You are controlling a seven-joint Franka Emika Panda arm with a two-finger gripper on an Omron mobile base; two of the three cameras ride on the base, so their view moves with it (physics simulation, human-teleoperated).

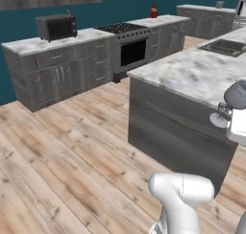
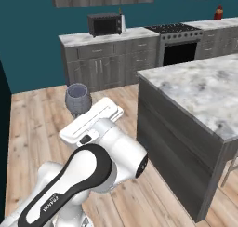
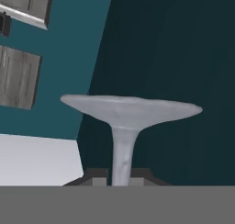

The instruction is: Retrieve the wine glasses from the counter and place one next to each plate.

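1. Hand view: the gripper had its two small dark finger tips close together on the thin stem of a translucent grey-blue wine glass. The round foot of the glass spread flat just past the finger tips, and the stem ran from the gripper up to it.
2. Behind the foot were a teal wall and a very dark surface, with grey wood cabinet doors at the left side of this view.
3. Right base view: the same wine glass was carried in the air above the wooden plank floor, with its rounded bowl at the far end of the white hand. It touched no tabletop.
4. Left base view: the bowl of the glass was at the right edge, in front of the long white-grey marbled island, and the round foot was just beside the white hand.
5. A sink was set in the far part of the island.
6. Against the teal wall stood a short marbled tabletop over dark grey wood cabinets, and a black microwave rested on it.
7. Beside these cabinets was a dark stove with an oven, and a small red bottle stood on the tabletop past the stove.
8. The wine glass was well apart from that short tabletop.
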